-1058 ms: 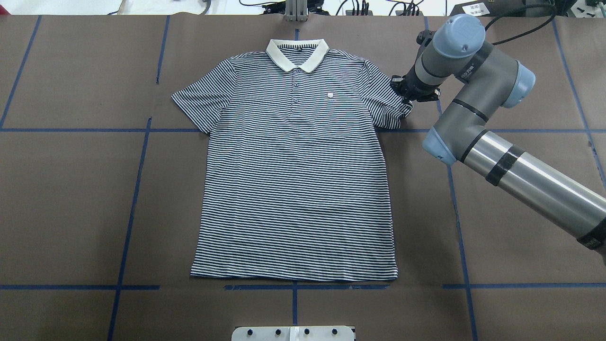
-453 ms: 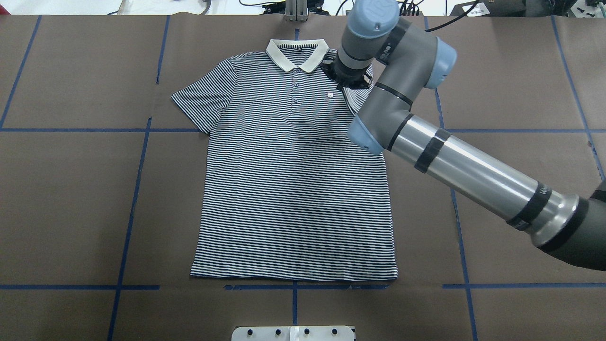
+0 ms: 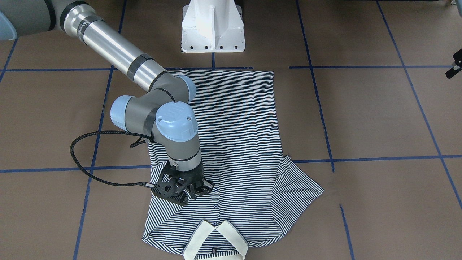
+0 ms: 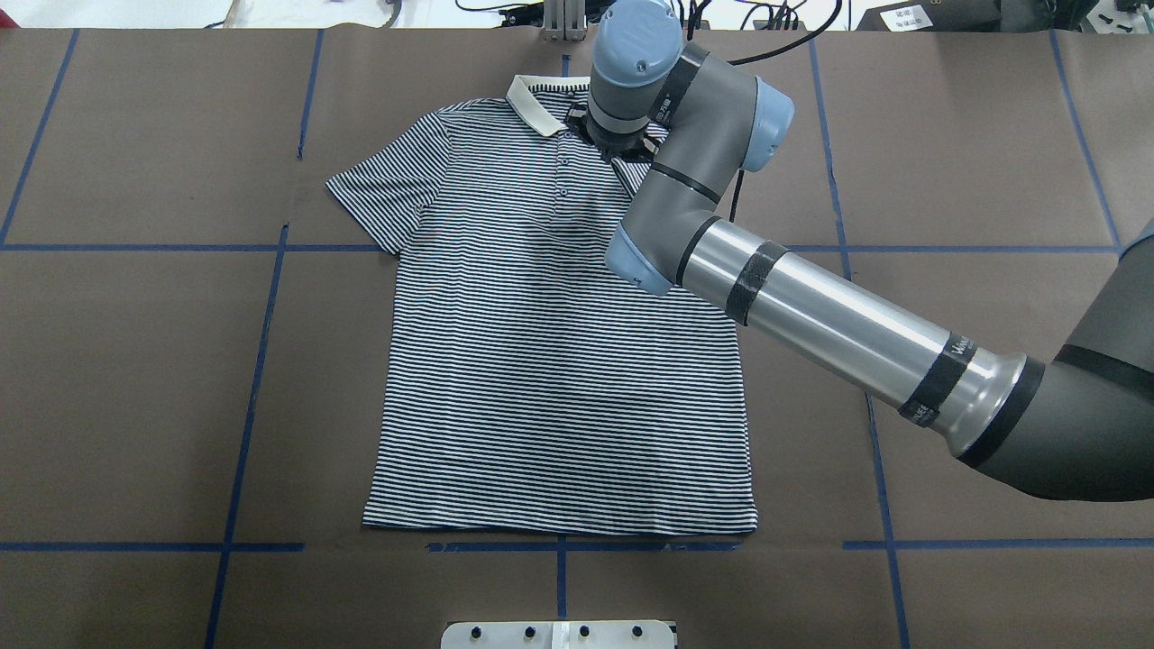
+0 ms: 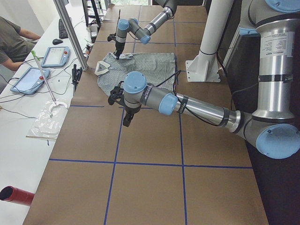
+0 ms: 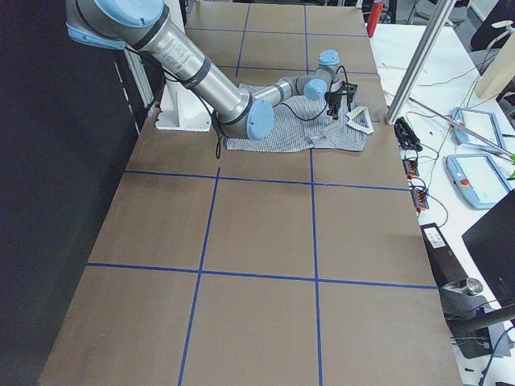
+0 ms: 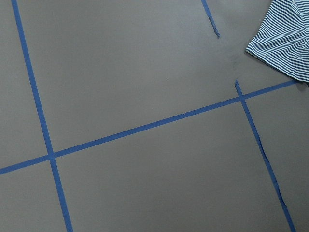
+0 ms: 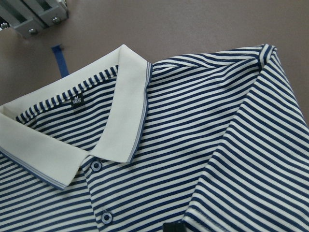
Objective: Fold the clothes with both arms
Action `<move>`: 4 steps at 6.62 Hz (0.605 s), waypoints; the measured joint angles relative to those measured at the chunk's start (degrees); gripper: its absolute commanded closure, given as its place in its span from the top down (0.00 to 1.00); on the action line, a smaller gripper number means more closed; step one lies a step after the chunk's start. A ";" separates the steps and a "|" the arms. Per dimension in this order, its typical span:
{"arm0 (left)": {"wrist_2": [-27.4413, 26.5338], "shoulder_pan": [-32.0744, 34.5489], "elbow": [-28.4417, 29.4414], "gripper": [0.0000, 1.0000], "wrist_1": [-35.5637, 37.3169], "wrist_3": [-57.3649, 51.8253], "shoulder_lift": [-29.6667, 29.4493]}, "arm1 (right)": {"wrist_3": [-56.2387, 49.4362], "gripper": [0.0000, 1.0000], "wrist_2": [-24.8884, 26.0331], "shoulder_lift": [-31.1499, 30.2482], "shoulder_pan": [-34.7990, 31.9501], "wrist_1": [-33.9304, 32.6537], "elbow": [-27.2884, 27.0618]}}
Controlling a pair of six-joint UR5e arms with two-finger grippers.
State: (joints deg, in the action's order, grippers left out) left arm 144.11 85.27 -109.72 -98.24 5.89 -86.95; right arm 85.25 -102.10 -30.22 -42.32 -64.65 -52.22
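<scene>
The striped polo shirt (image 4: 559, 379) lies flat and face up on the brown table, with its cream collar (image 4: 532, 97) at the far edge. My right gripper (image 3: 193, 192) hangs low over the chest beside the placket. It is shut on the edge of the shirt's right sleeve (image 8: 241, 159), which is folded inward across the chest. In the overhead view the wrist hides most of the right gripper (image 4: 618, 150). The other sleeve (image 4: 379, 194) lies spread out. My left gripper (image 5: 127, 119) hangs over bare table beyond that sleeve (image 7: 285, 43); it is open.
Blue tape lines (image 4: 261, 342) grid the brown table cover. The white pedestal base (image 3: 213, 29) stands at the robot's edge and a metal post (image 4: 563, 22) at the far edge. A side bench holds tablets (image 5: 52, 56), with a seated person (image 5: 14, 40) behind it.
My right arm has swept left from beside the shirt, carrying the right sleeve over the chest toward the collar. The chest logo is now covered. The rest of the shirt has not moved.
</scene>
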 measured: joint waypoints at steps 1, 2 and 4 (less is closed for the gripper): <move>0.27 -0.26 1.03 1.00 -1.83 2.60 -1.34 | -0.24 1.00 1.97 0.07 0.15 0.80 0.45; 0.18 -0.58 3.14 1.00 -4.79 6.73 -3.92 | -0.31 1.00 2.80 -0.21 0.04 1.06 -0.63; -0.11 -5.36 7.65 0.96 -8.49 20.70 -10.83 | -0.55 1.00 0.33 -5.40 -1.37 0.76 -10.10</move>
State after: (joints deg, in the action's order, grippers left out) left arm 144.00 79.91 -102.08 -106.73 26.60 -97.78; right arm 84.70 -101.77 -35.62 -43.69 -63.90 -62.32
